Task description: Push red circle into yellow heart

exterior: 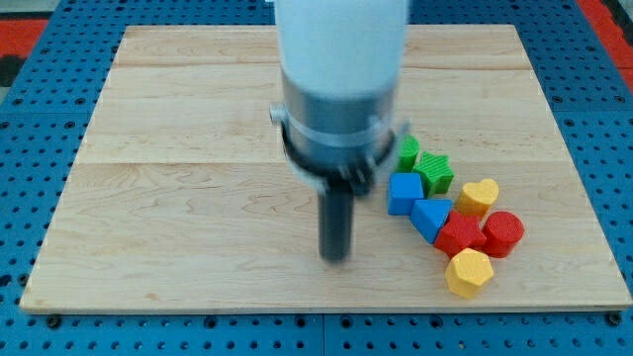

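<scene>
Red circle (503, 233) at cluster's right edge on wooden board (178, 148), just below-right of yellow heart (478, 196), gap between them slight. Cluster also: green block (407, 153), green star (434, 172), blue cube (404, 193), blue triangle (431, 217), red block (459, 236), yellow hexagon (469, 272). My tip (336, 257) left of cluster, touching nothing, holding nothing. No legible writing.
</scene>
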Robot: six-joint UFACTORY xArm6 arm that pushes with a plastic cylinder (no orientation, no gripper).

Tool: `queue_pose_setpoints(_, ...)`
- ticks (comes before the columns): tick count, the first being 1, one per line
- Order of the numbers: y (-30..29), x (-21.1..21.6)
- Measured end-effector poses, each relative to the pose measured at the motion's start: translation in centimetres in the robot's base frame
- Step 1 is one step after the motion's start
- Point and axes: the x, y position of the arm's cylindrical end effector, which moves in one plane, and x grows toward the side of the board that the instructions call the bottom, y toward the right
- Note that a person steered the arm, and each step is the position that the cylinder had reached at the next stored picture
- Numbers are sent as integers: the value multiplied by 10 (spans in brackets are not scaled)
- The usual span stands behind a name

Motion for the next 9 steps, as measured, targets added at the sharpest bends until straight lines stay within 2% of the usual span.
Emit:
queue_pose_setpoints(1,5,18)
queue_pose_setpoints(2,17,17)
queue_pose_setpoints(3,120,17)
queue_pose_setpoints(4,79,-9)
queue_pose_setpoints(5,127,7)
queue_pose_setpoints(6,128,17)
queue_pose_setpoints(7,155,17)
queue_pose_setpoints(8,189,-4)
queue_pose_setpoints(9,186,-46)
